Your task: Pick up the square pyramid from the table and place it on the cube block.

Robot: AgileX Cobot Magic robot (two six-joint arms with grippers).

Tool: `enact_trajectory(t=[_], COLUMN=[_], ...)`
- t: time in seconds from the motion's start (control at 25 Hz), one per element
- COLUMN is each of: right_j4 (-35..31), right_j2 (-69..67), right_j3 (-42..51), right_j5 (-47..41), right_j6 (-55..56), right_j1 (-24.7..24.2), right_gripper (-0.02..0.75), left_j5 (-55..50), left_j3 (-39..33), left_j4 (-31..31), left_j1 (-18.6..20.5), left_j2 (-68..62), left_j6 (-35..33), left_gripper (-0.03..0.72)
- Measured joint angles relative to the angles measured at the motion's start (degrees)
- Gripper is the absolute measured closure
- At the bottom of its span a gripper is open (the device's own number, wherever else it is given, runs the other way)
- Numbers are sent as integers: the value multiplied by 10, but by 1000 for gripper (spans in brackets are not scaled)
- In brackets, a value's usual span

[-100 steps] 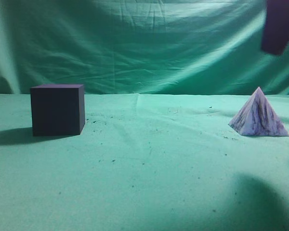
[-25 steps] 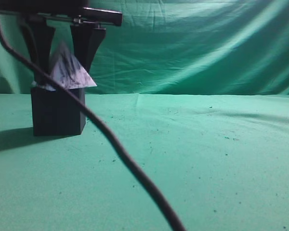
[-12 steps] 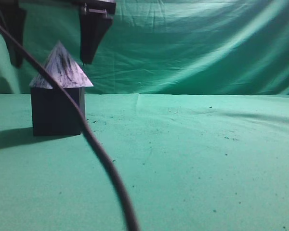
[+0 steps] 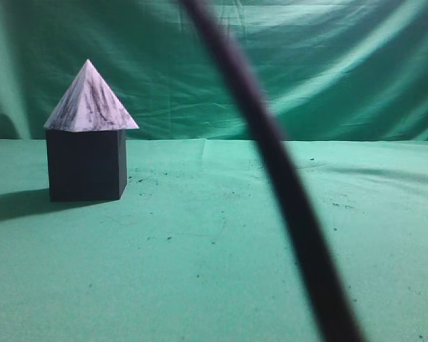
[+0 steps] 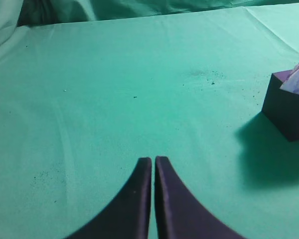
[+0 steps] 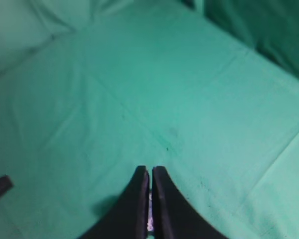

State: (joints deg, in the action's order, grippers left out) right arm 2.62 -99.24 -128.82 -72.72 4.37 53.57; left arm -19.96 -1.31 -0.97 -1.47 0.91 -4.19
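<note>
1. Pyramid (image 4: 90,100) sits upright on cube (image 4: 85,164), on table (image 4: 221,235) at left.
2. L claw (image 5: 153,160): tips together, empty, above bare cloth.
3. R claw (image 6: 150,171): tips together, empty.
4. Blurred cable (image 4: 285,192) crosses foreground.

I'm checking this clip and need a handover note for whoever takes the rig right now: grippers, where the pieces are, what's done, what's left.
Left gripper: shut, empty, above bare green table, the stack off to its right.
Right gripper: shut, nothing clearly held, above bare cloth.
Square pyramid: upright on top of the cube block, base roughly matching the cube's top, point up, no gripper touching it.
A dark cable crosses the exterior view.
Done: the placement.
Left: nothing visible beyond parking the arms.
</note>
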Motion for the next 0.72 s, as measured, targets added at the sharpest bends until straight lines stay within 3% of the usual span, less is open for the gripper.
enact_trajectory(t=[0.12,0.32,0.52,0.72], right_j4=[-13,-27,-84,-82], right_j2=[71,209,357,513], right_j3=[57,245,459,648], right_j5=[-5,5,107,199], right_j6=[8,12,8,-8], right_j1=[0,0,0,0], right_gripper=[738,738,738,738], left_j5=[0,0,0,0], left_j3=[0,0,0,0], left_j4=[0,0,0,0], left_j1=[0,0,0,0], left_j2=[0,0,0,0], left_j6=[0,0,0,0], left_gripper=[688,688,688,688])
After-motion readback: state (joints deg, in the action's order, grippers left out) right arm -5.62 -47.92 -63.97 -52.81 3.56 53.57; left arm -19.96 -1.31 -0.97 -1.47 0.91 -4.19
